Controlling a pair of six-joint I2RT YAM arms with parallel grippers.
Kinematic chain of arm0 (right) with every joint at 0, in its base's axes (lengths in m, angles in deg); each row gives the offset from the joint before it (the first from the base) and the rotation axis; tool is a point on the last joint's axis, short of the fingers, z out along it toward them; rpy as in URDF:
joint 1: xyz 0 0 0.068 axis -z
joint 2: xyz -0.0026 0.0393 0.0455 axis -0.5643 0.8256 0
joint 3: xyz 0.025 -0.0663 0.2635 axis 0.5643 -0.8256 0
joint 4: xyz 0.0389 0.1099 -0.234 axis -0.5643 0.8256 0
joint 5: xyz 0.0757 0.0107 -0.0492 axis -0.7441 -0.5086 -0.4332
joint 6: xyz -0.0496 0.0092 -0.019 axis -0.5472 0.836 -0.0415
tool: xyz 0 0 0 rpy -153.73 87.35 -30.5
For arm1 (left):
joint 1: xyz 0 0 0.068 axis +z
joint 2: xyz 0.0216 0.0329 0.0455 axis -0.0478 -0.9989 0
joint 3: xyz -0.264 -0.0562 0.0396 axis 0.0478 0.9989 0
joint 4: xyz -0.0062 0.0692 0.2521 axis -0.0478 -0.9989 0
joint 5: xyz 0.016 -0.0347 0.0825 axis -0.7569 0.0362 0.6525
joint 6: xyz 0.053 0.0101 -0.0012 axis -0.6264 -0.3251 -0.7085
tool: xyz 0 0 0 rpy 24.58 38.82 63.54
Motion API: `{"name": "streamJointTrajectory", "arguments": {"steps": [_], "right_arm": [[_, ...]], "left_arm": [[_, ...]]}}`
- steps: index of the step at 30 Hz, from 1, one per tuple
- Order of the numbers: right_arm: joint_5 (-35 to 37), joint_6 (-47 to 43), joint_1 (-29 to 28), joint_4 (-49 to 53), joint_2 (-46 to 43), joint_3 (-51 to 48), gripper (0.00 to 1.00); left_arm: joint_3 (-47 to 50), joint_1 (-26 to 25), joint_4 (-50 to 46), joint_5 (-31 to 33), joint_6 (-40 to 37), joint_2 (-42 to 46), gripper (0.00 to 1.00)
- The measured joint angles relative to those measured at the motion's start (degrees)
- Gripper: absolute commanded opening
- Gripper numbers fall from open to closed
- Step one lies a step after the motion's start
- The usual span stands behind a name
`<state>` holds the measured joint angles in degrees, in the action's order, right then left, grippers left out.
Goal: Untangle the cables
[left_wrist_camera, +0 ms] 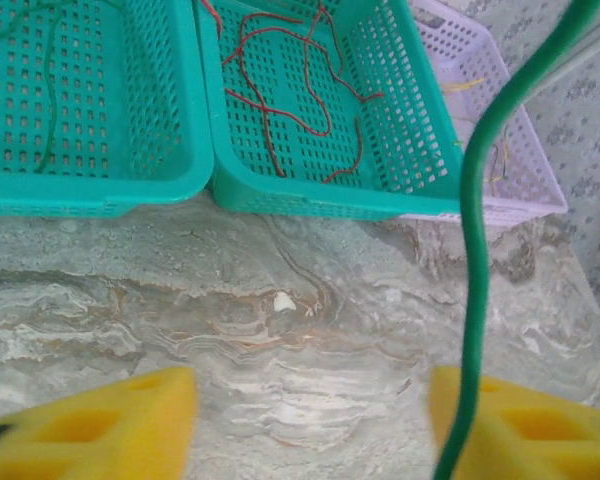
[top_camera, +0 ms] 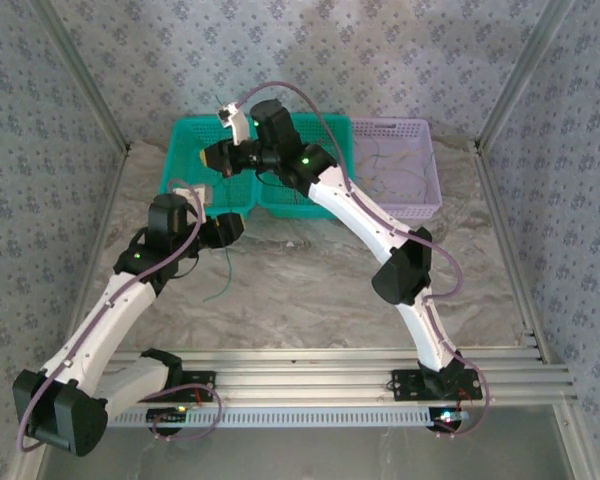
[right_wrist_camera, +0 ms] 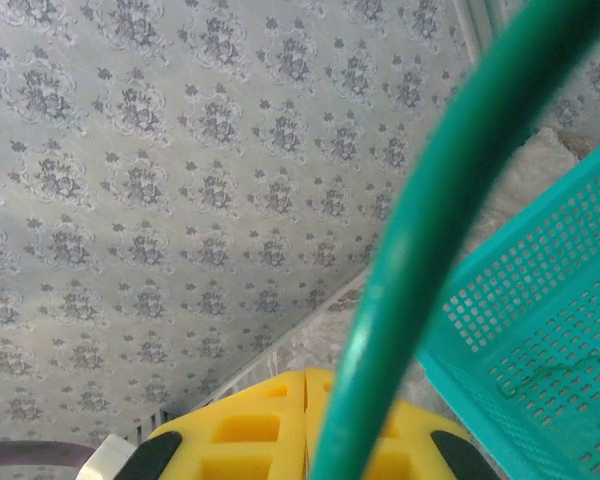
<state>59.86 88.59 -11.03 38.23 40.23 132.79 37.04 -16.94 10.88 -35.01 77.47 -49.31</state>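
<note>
A green cable (right_wrist_camera: pixel 420 220) rises from the closed yellow fingers of my right gripper (right_wrist_camera: pixel 308 385), which is shut on it above the left teal basket (top_camera: pixel 192 135). The same green cable (left_wrist_camera: pixel 472 250) hangs down past the right finger (left_wrist_camera: pixel 540 430) of my left gripper (left_wrist_camera: pixel 310 400), whose jaws stand apart over bare table. Its lower end trails on the marble (top_camera: pixel 223 278). Red cables (left_wrist_camera: pixel 280 100) lie tangled in the middle teal basket (left_wrist_camera: pixel 310 203). Another green cable (left_wrist_camera: pixel 45 90) lies in the left teal basket (left_wrist_camera: pixel 130 192). Yellow cables (left_wrist_camera: pixel 470 85) lie in the lilac basket (left_wrist_camera: pixel 520 195).
The three baskets stand side by side along the back of the marble table (top_camera: pixel 310 290). The right arm (top_camera: pixel 365 215) stretches diagonally over the middle basket. Metal frame posts and patterned walls close in both sides. The rail (top_camera: pixel 330 365) runs along the near edge.
</note>
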Motion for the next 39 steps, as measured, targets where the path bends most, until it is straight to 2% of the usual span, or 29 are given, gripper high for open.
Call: {"name": "streamJointTrajectory", "arguments": {"steps": [5,6,17,21,23,28,30,34,39], "right_arm": [[0.0,-0.2,-0.3,-1.2,-1.9,-3.7,0.00],[0.0,-0.2,-0.2,-1.5,-2.4,-4.6,0.00],[1.8,-0.6,2.8,-6.2,-8.8,-19.1,0.00],[2.7,-0.4,3.4,-7.9,-10.5,-26.8,0.05],[3.3,-0.5,3.2,-8.6,-11.6,-30.5,0.14],[8.2,-2.1,3.0,-9.2,-17.3,-38.4,0.53],[11.1,-3.5,3.5,-9.2,-21.6,-41.8,0.65],[16.2,-5.4,4.3,-10.5,-30.6,-48.3,0.73],[21.7,-6.3,4.8,-13.0,-42.1,-58.1,0.73]], "left_arm": [[0.0,0.0,0.0,0.2,-0.2,0.2,0.04],[0.0,0.0,0.0,0.3,-0.3,0.3,0.00],[-0.1,-0.3,-2.2,3.5,-1.4,5.3,0.00],[-1.3,-0.3,-2.1,6.5,-2.0,6.5,0.00],[-2.0,-0.3,-2.1,7.9,-2.3,6.3,0.00],[-4.7,0.9,-2.1,12.1,-3.0,3.2,0.00],[-6.0,2.0,-1.6,14.5,-3.1,1.4,0.00],[-9.8,3.7,-1.1,19.0,-3.3,-2.8,0.00],[-15.8,4.7,0.4,24.6,-4.8,-10.8,0.00]]}}
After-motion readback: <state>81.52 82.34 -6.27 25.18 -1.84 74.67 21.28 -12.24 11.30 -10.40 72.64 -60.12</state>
